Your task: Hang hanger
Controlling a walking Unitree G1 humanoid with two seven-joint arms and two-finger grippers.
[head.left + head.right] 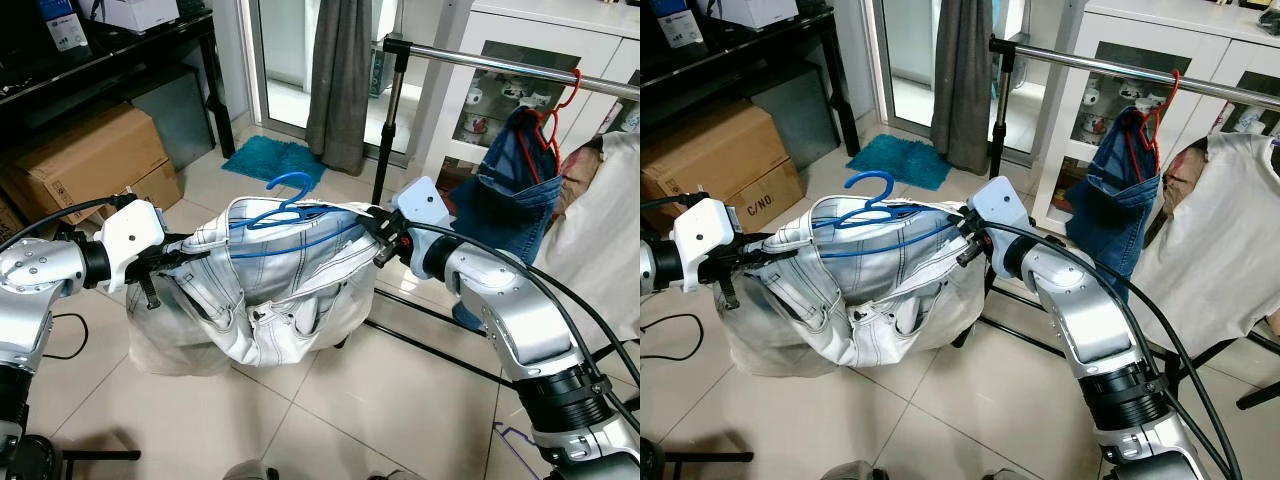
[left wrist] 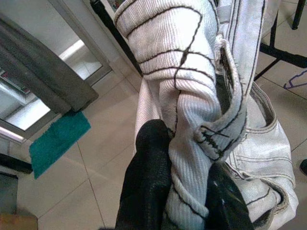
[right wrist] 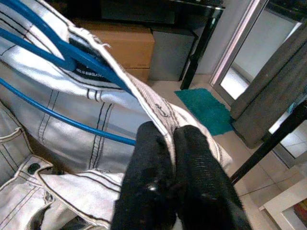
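Head view: a pair of white denim jeans (image 1: 270,290) on a blue plastic hanger (image 1: 290,205) is held mid-frame between the left hand (image 1: 160,268) and right hand (image 1: 380,240). A chrome clothes rail (image 1: 500,68) crosses the upper right.

Left wrist view: the black fingers (image 2: 148,187) are clamped on bunched denim.

Right wrist view: the fingers (image 3: 153,191) are pinched on the waistband.

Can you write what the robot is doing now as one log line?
left gripper: shut on white jeans | right gripper: shut on white jeans | blue hanger: in jeans | rail: ahead

Tiled floor (image 1: 400,400), teal mat (image 1: 272,158), grey curtain (image 1: 340,80), cardboard box (image 1: 85,160).
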